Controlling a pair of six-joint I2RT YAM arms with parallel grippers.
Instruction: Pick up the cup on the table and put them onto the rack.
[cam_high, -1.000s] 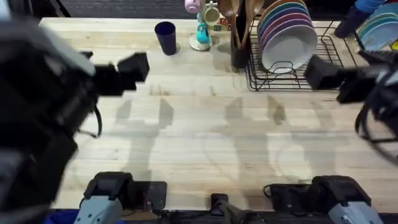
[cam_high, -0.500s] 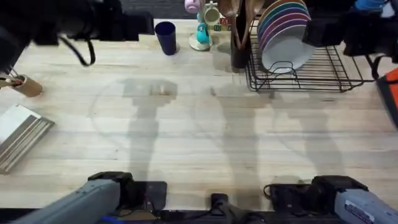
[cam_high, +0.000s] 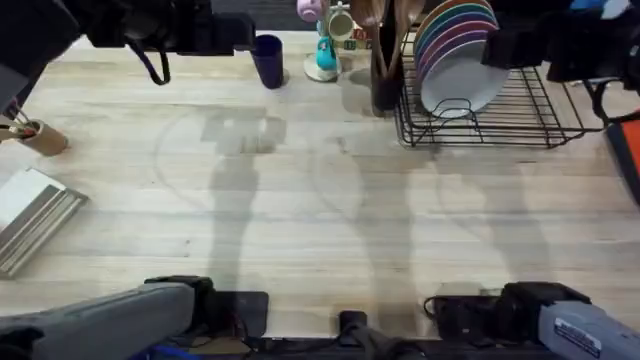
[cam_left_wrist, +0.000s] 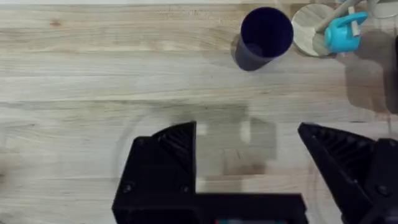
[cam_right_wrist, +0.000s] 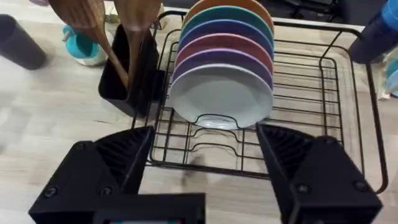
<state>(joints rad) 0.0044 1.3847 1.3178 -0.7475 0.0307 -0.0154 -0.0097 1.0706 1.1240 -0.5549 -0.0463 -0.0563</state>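
Upright on the desk (cam_high: 300, 200) at upper centre-left overhead, the cup (cam_high: 267, 60) just right of the wide-open, empty left pincer (cam_left_wrist: 245, 152), nearer than the right pincer (cam_right_wrist: 205, 165), gaping over the rack (cam_high: 520, 110).

a: what sort of place is this?
b: a robot lab bench dressed up as a kitchen counter. two arm bases are fixed at the near edge of a wooden plank table (cam_high: 330, 220).
a: and the kitchen part?
b: a black wire dish rack (cam_right_wrist: 323, 118) with a row of coloured plates (cam_right_wrist: 225, 37) and a white plate (cam_right_wrist: 221, 99), a dark holder with wooden spoons (cam_right_wrist: 127, 81), a pale mug stand (cam_high: 325, 55) with small mugs.
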